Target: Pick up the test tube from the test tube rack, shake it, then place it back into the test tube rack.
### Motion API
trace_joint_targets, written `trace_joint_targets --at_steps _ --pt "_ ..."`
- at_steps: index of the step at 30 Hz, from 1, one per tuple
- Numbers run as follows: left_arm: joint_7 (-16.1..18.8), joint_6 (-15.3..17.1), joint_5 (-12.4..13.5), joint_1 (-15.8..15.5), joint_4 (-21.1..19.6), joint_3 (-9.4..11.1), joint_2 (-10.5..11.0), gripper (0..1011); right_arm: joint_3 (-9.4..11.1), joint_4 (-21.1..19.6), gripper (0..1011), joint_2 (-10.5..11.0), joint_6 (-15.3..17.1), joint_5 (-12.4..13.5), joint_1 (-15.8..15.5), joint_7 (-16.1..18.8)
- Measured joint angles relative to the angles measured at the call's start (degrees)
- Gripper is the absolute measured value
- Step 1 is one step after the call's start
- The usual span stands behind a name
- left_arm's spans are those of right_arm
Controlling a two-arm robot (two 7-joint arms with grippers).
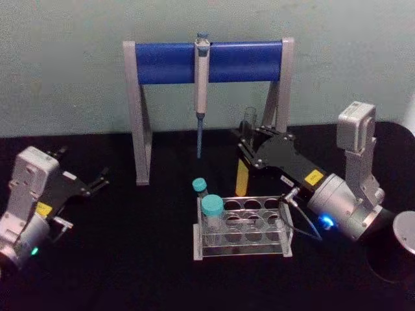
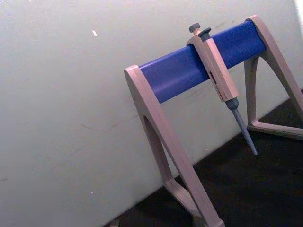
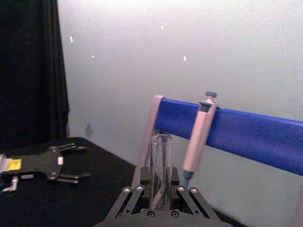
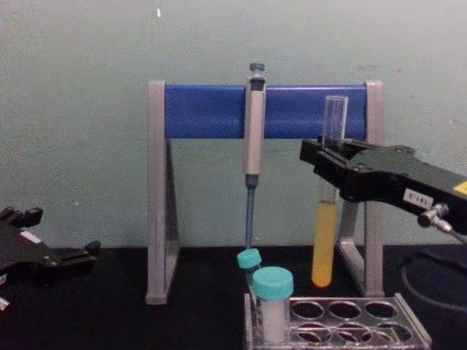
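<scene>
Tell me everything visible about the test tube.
The test tube is tall, slim, clear glass, round-bottomed and uncapped, with yellow-orange liquid in its lower part. It hangs upright, gripped above mid-height by the right tool, lifted out of the test tube rack; nothing else touches it.

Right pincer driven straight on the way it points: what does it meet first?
Probably the pipette stand, near the hanging pipette; the right pincer, shut on the test tube, faces them. Depth unclear.
</scene>
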Motion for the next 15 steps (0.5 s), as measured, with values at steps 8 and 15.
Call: trace_joint_targets --at_steps 8,15 --pt "0.0 0.0 0.0 0.0 0.0 0.0 0.0 1001 0.9 0.08 235 0.06 0.18 -0.4 -0.11 -1.31" --pt "0.0 0.0 0.0 0.0 0.0 0.0 0.0 1001 1.56 -0.64 235 0.29 0.66 -0.64 -0.8 -2.03"
